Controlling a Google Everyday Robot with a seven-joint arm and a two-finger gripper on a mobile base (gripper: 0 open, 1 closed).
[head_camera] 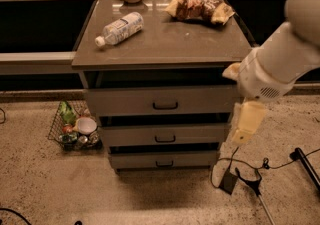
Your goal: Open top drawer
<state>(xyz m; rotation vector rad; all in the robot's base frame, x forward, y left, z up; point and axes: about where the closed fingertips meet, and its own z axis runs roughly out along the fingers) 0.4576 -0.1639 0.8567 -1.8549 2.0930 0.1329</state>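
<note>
Cream plastic pincer (243,131) hangs just beside the smooth, matt-fronted top drawer (125,102).

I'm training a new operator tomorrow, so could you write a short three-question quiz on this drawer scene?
1. True or false: the gripper is touching the black handle of the top drawer.
2. What lies on its side on top of the cabinet? A) a plastic water bottle B) a soda can C) a mug
3. Fill in: the wire basket stands on the floor at the picture's ____ side of the cabinet.

Key
1. False: the gripper hangs by the cabinet's right front corner, apart from the handle.
2. A
3. left
</note>
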